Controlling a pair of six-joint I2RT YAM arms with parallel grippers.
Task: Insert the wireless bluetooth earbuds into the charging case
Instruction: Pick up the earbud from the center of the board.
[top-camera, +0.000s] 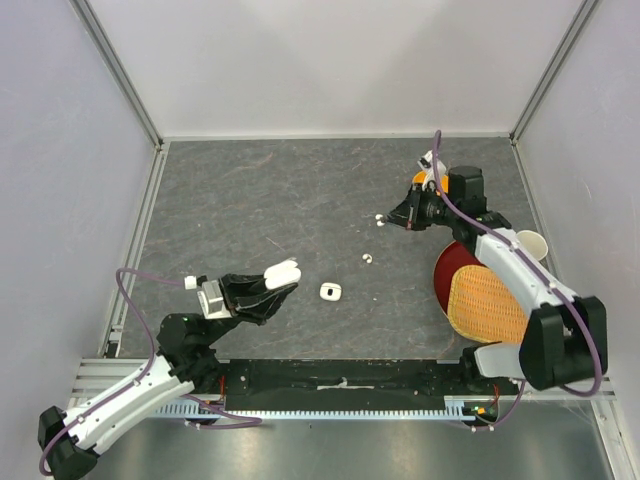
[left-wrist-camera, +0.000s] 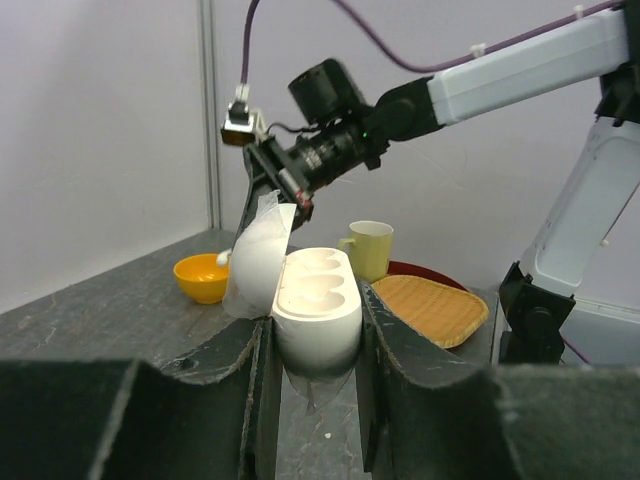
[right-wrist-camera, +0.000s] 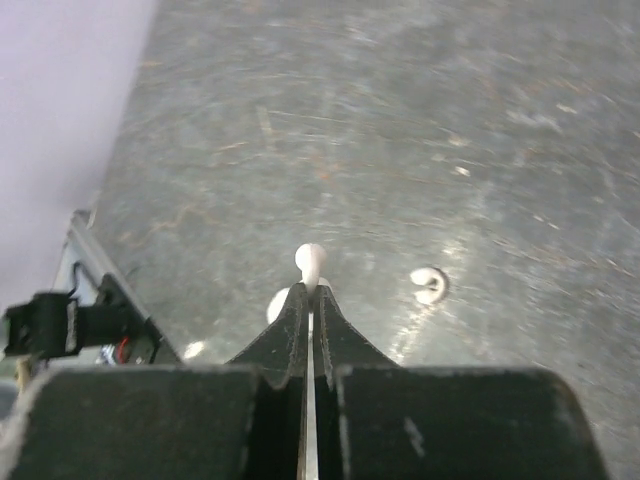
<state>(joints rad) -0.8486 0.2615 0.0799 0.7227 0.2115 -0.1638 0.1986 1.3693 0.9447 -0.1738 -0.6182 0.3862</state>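
Observation:
My left gripper is shut on an open white charging case and holds it above the table. In the left wrist view the case sits between my fingers, its lid swung up to the left, and the wells that show are empty. My right gripper is shut on a tiny white earbud, whose bulb sticks out past the fingertips in the right wrist view. Another earbud lies on the table; it also shows in the right wrist view. The other earbuds do not show.
A second small white case lies on the table between the arms. An orange bowl sits far right behind the right gripper. A red plate, a woven tray and a cream cup lie under the right arm.

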